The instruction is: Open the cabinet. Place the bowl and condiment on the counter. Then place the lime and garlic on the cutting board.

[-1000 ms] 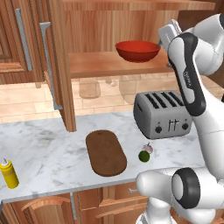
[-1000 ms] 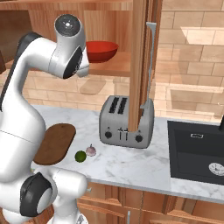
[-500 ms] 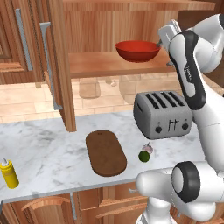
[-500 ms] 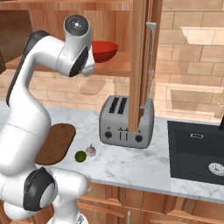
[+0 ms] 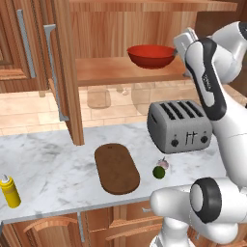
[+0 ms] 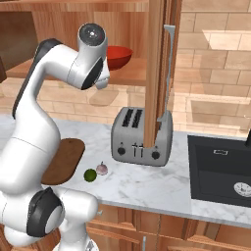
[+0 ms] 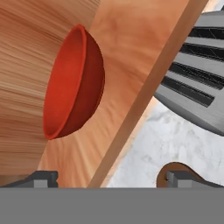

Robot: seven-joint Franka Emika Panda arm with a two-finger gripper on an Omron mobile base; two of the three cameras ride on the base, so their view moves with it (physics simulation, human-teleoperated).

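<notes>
In the hand view the bowl (image 7: pixel 74 83) lay ahead of the gripper (image 7: pixel 111 178) and off toward its left fingertip, well apart from both tips, resting on the cabinet (image 7: pixel 127 52) shelf and seen rolled on its side because the hand was turned. The jaws stood wide open with nothing between them: the left tip sat on the shelf side at about the bowl's rim height, the right tip over the counter (image 7: pixel 175 140) side, so the shelf's front edge ran up between them. Beyond that edge, to the gripper's right, sat the toaster (image 7: pixel 197 87).

From the left base view the bowl (image 5: pixel 151 55) sat on the lower open shelf, with the hand just beside it on its right, at about rim height, the rim facing up. My reading is that the coming move turns on that offset: the gripper had to shift toward its left finger's side and forward so one finger passed inside the rim and one outside.

Far below the gripper, the condiment (image 5: pixel 9 190) stood on the counter already; the lime (image 5: pixel 158 171) and garlic (image 5: pixel 164 164) lay touching, just beside the cutting board (image 5: pixel 116 168).
</notes>
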